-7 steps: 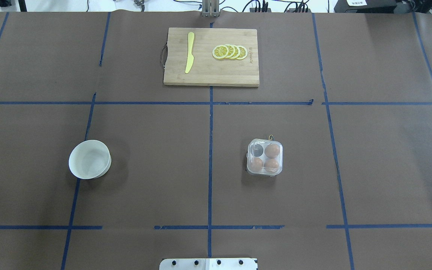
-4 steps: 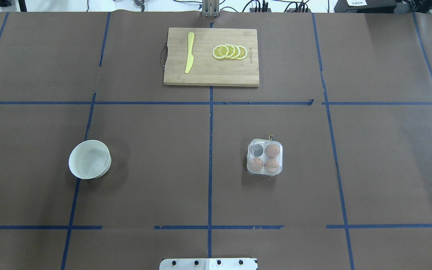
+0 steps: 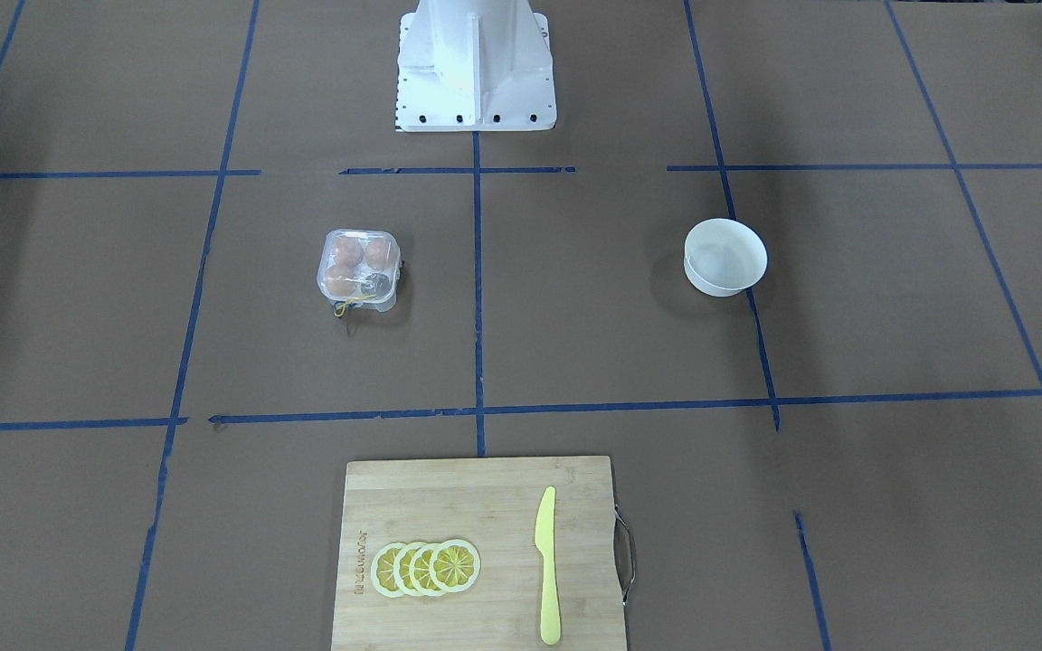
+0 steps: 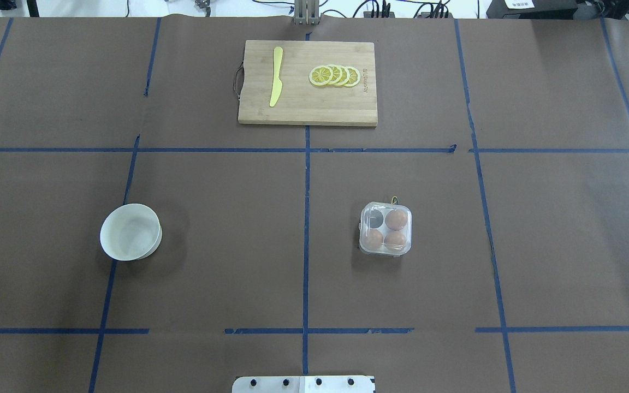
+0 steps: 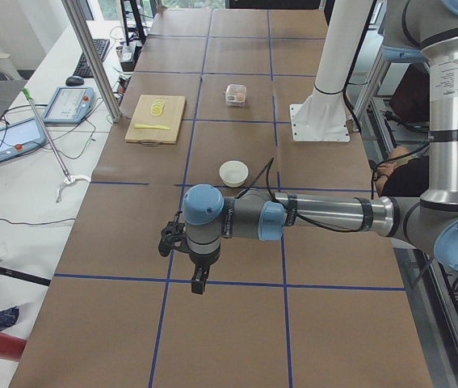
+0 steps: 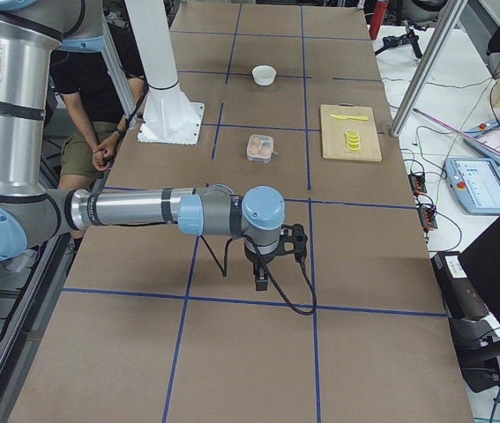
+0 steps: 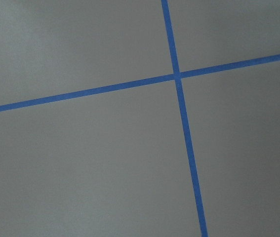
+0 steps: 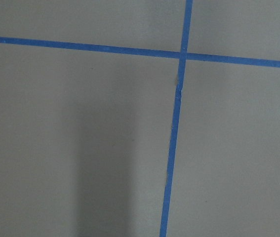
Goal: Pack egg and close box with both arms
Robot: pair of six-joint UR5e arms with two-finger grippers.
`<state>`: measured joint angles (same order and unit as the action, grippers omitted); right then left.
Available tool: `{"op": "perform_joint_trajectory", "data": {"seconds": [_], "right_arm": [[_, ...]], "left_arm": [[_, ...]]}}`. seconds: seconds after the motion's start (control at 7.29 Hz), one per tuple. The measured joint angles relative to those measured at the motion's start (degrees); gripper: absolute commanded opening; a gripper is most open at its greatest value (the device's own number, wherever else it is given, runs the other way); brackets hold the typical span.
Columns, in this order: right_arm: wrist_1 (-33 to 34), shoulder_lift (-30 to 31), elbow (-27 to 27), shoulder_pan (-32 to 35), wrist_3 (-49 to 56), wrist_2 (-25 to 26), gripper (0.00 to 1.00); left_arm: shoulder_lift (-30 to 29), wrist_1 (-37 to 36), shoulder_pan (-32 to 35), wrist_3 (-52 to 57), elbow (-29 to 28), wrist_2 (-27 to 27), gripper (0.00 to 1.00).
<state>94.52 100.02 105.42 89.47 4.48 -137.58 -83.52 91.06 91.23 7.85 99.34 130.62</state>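
Box (image 4: 385,228): a clear four-cell case on the brown surface (image 4: 227,262), on the robot's right of the central blue tape (image 4: 306,191). Its lid (image 3: 356,262) seems to lie down over the cells, and a thin yellow loop (image 3: 354,300) sits at its far edge.
Egg (image 4: 396,219): in the box's far right cell. Two more alike fill both near cells (the far left cell looks dark).
Left arm (image 5: 325,214): stretched out low over the surface towards the table's left end, well apart from the box.
Left pincer (image 5: 199,284): points down near a tape crossing. It shows only in a side view, so I cannot tell whether its fingers are apart or together.
Right arm (image 6: 135,210): stretched low towards the opposite end.
Right pincer (image 6: 261,284): points down, well apart from the box. Here too I cannot tell its state.
Bowl (image 4: 130,232): white and round, on the robot's left.
Cutting board (image 4: 306,109): far middle, carrying a yellow knife (image 4: 276,76) and overlapping lemon slices (image 4: 334,75).
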Motion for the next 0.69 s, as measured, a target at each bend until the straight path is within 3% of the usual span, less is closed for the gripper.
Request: {"op": "perform_joint_trajectory", "data": {"seconds": [0.69], "right_arm": [[0.05,0.17,0.77,-0.03,0.00,-0.06,1.00]], "left_arm": [[-0.40,-0.10,-0.01,-0.01,0.71,-0.10,1.00]]}}
